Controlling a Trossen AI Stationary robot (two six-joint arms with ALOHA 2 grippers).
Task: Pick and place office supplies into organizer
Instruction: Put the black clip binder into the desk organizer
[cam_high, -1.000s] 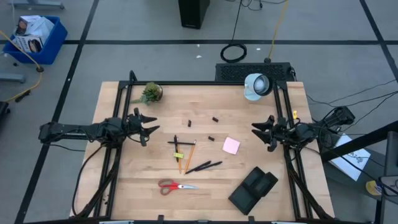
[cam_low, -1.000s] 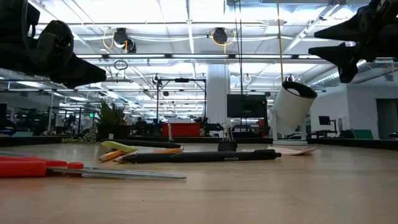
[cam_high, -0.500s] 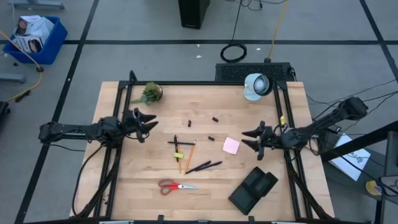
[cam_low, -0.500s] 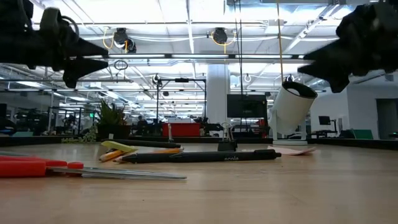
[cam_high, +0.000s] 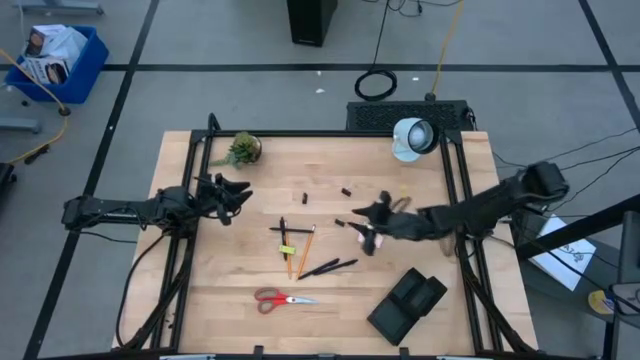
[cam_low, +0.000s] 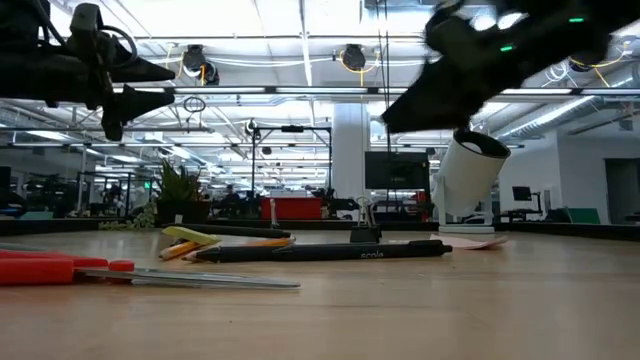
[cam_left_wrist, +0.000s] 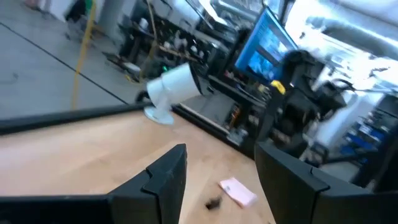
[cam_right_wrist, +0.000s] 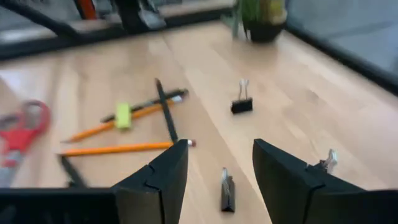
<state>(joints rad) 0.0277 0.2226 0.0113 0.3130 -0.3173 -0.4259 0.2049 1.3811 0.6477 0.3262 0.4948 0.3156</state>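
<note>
Right arm stretched low across the tabletop (cam_high: 200, 300) toward its middle, right hand (cam_high: 368, 222) empty, fingers parted. Left arm extended level from the tabletop's left edge, left hand (cam_high: 232, 195) raised above it, empty, fingers likewise parted.

Pencils (cam_high: 297, 245) and pens (cam_high: 328, 267) lie mid-table; scissors (cam_high: 283, 298) nearer the front, organizer (cam_high: 406, 304) front-right, sticky pad apparently under the right gripper (cam_high: 366, 232).

Bright overhead lighting, soft shadows; wrist views motion-blurred.
</note>
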